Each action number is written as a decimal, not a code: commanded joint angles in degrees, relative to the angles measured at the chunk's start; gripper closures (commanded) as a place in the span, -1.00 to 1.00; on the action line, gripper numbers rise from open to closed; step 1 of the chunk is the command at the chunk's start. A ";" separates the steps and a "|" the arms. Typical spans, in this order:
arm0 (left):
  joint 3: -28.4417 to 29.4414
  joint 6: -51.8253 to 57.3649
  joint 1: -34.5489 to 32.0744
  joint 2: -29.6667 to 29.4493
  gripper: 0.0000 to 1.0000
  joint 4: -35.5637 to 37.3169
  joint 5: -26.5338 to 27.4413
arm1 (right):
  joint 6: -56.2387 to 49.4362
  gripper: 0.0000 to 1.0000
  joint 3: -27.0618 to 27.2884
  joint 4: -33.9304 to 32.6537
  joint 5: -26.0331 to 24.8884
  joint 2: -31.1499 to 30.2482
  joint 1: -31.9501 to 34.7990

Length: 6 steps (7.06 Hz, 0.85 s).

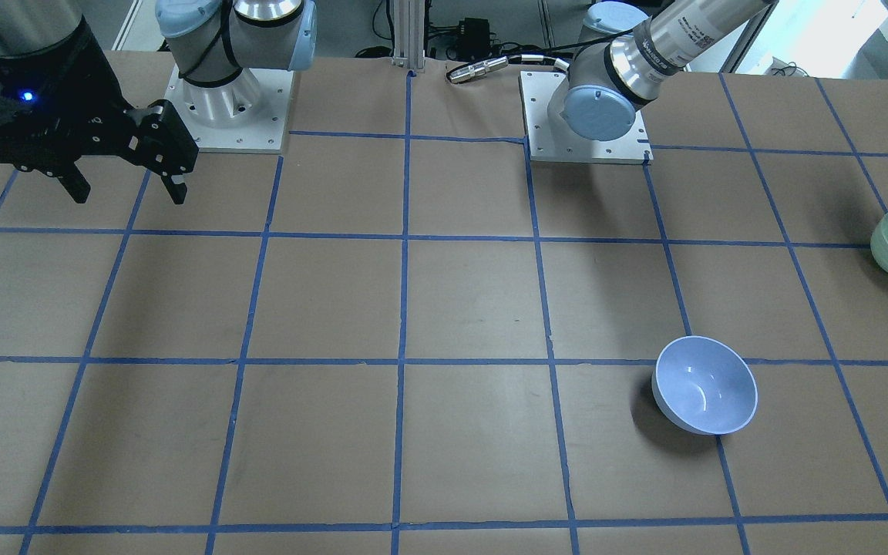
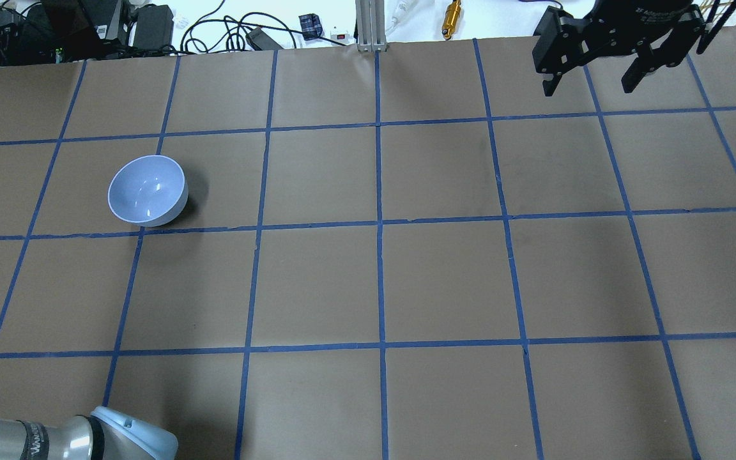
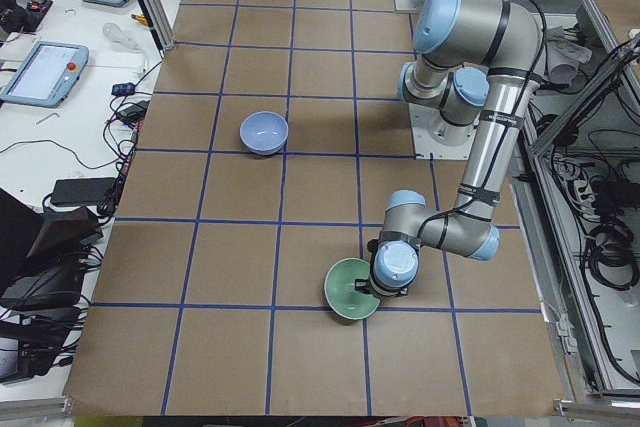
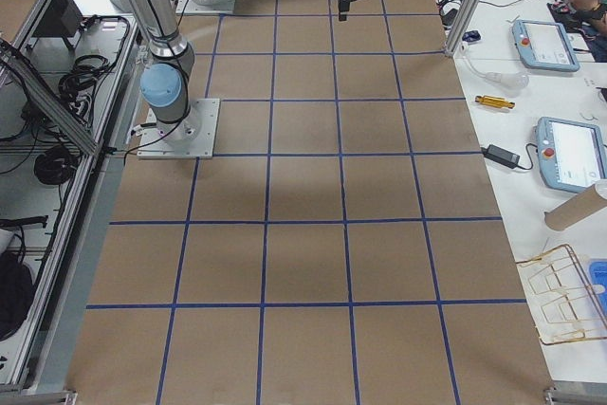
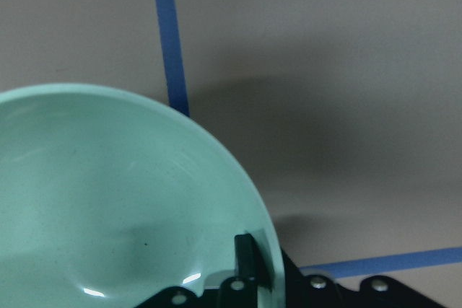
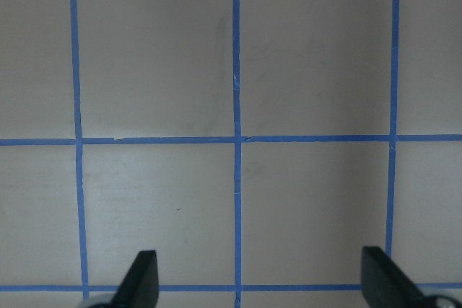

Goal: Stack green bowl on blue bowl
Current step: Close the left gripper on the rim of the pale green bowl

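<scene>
Green bowl: it is at the end of the table on the robot's left side. It is tipped, not flat. I cannot tell if its bottom touches the table.

Left gripper: it pinches the rim of the green bowl. One black finger is inside the bowl, pressed on the wall (the other finger is hidden behind the rim).

Blue bowl: it sits alone on the brown table with its open side up. It is also on the robot's left half, right by a spot where two blue tape lines cross. It is well apart from the green bowl, and nothing is inside it.

Right gripper: its two fingers are spread wide and it holds nothing. It hangs above the far right part of the table, well away from both bowls.
</scene>
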 commanded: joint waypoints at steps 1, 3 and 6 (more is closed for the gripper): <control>0.08 -0.09 0.00 -0.02 1.00 0.06 0.04 | 0.00 -1.00 0.00 0.00 0.00 0.05 0.00; 0.44 0.17 0.09 1.02 1.00 0.06 -0.05 | 0.00 -1.00 0.00 0.00 0.09 -0.04 0.00; 0.88 -0.78 -1.23 5.14 1.00 -1.43 -2.94 | 0.00 -1.00 0.00 0.00 0.00 0.05 0.00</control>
